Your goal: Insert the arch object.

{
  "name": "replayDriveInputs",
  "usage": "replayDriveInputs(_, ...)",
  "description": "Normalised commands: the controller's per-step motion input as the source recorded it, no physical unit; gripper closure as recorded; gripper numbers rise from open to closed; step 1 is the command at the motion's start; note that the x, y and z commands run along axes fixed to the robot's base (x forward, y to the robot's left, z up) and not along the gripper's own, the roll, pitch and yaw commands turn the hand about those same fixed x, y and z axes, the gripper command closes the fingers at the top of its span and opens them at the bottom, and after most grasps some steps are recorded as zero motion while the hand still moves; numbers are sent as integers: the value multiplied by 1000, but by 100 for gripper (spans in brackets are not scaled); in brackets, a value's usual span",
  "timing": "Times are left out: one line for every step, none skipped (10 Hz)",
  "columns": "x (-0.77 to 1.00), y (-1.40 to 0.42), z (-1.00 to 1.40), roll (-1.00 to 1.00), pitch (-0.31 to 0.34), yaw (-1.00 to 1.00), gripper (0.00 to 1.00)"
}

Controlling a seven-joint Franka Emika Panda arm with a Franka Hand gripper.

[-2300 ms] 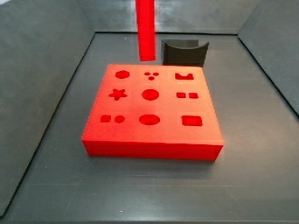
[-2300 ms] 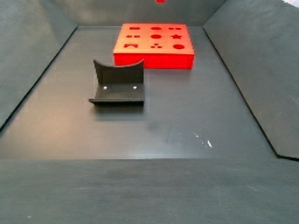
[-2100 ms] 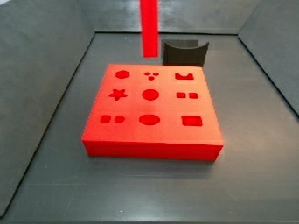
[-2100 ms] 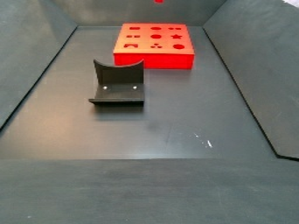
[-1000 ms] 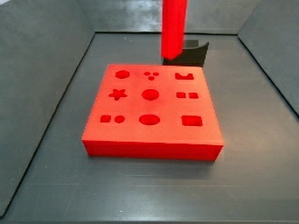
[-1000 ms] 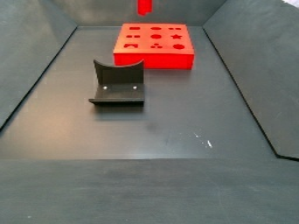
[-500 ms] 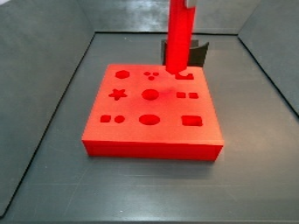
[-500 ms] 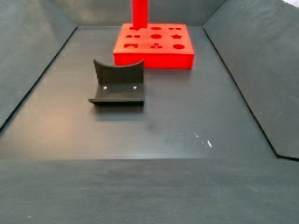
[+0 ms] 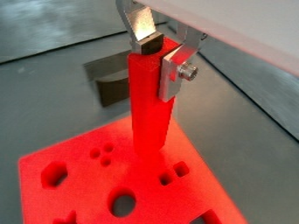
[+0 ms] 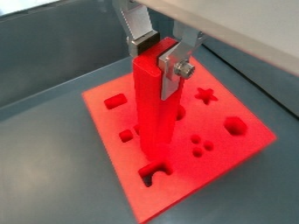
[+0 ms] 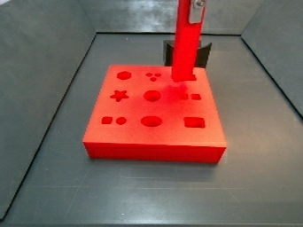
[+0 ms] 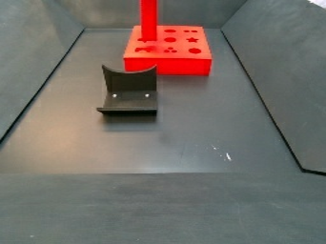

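Observation:
The arch object (image 11: 185,44) is a long red bar held upright. My gripper (image 9: 158,57) is shut on its top end, one silver finger (image 10: 177,66) on each side; the gripper also shows in a wrist view (image 10: 158,54). The bar's lower end stands at the arch-shaped hole (image 10: 152,176) in the wide red holed block (image 11: 142,133). I cannot tell whether it has entered the hole. The bar also shows in a side view (image 12: 148,21), over the block (image 12: 192,65), with the gripper out of frame above.
The dark fixture (image 12: 128,91) with its scooped top stands on the grey floor apart from the block; it shows behind the bar in a side view (image 11: 203,51) and in a wrist view (image 9: 107,83). Sloped grey walls (image 12: 32,76) close the floor in.
The bar, held in my gripper, has moved right from behind the block's back edge to over the arch-shaped hole and has come lower.

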Motion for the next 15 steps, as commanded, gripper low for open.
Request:
replayDriveInputs(114, 69, -131, 0, -3, -997, 100)
replayDriveInputs(120, 77, -103, 0, 0, -980, 100)
replayDriveInputs(140, 91, -54, 0, 0, -966, 100)
replayDriveInputs(183, 143, 0, 0, 0, -903, 100)
replayDriveInputs(6, 357, 17, 19, 10, -631, 100)
replayDriveInputs(0, 280, 40, 13, 21, -329, 100)
replayDriveInputs(-131, 149, 0, 0, -7, -69, 100)
replayDriveInputs(-149, 20, -140, 0, -50, 0, 100)
replayDriveInputs(-6, 0, -154, -4, -59, 91, 100)
replayDriveInputs(0, 0, -183, -10, -50, 174, 100)
replayDriveInputs(94, 0, -134, -34, -31, 191, 100)
replayDriveInputs(177, 0, -63, -53, -21, 129, 100)
replayDriveInputs(163, 0, -14, -40, -11, 31, 100)
replayDriveInputs(169, 29, -6, -44, -6, 0, 100)
replayDriveInputs(74, 31, -51, -16, -10, 0, 100)
